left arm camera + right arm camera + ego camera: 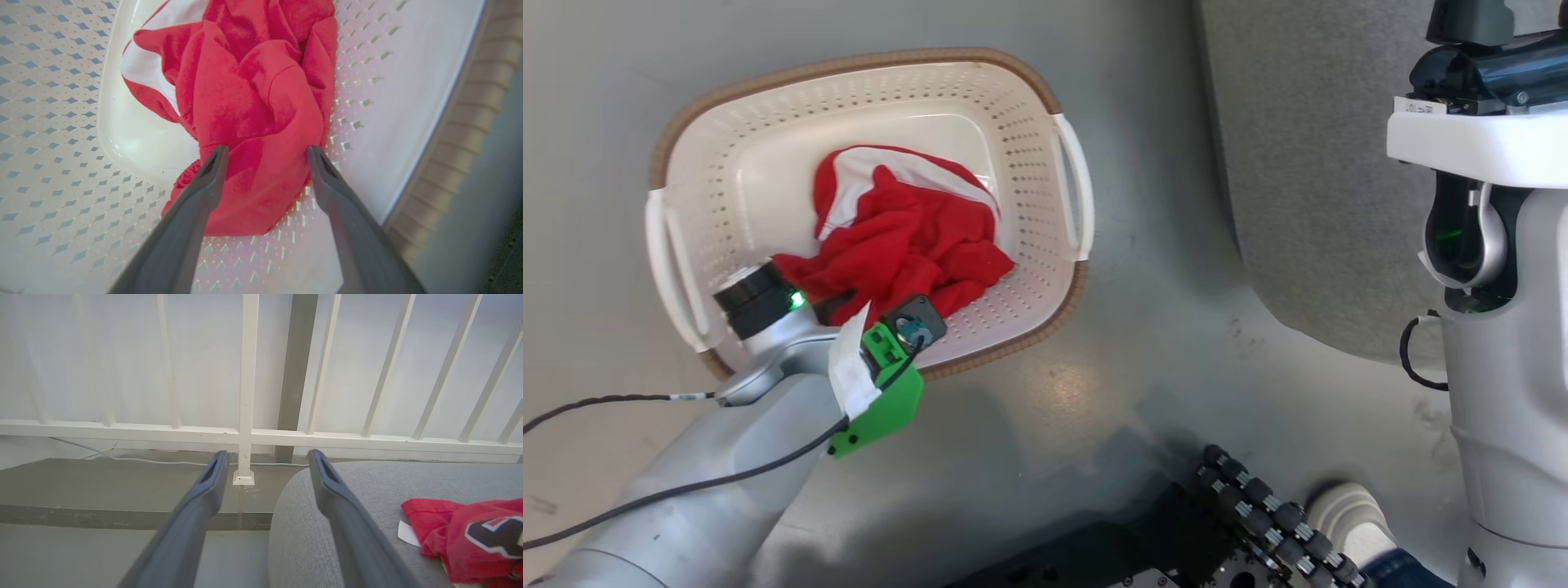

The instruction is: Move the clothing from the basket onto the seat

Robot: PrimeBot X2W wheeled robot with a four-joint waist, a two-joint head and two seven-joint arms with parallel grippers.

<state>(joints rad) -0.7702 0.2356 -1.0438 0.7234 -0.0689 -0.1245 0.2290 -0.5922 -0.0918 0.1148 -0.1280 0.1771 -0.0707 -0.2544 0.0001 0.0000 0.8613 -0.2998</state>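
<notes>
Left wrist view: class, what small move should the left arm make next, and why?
Probably close the jaws. They stand open with a raised fold of the red garment between their tips, and it lies loose in the basket, so a pinch should catch it.

The basket [1021, 139] is white, dotted with rows of small holes, its rim [866, 59] a ribbed brown weave. The garment [907, 237] inside is bright red with a broad white band. The second garment [461, 535] is the same red, with black lettering edged white. The seat [359, 490] is flecked grey cloth, the floor [1143, 359] dull grey, the railing [247, 375] white. The left hand [265, 154] has dark grey fingers [192, 212]; a bracket [886, 408] on that arm is vivid green
</notes>
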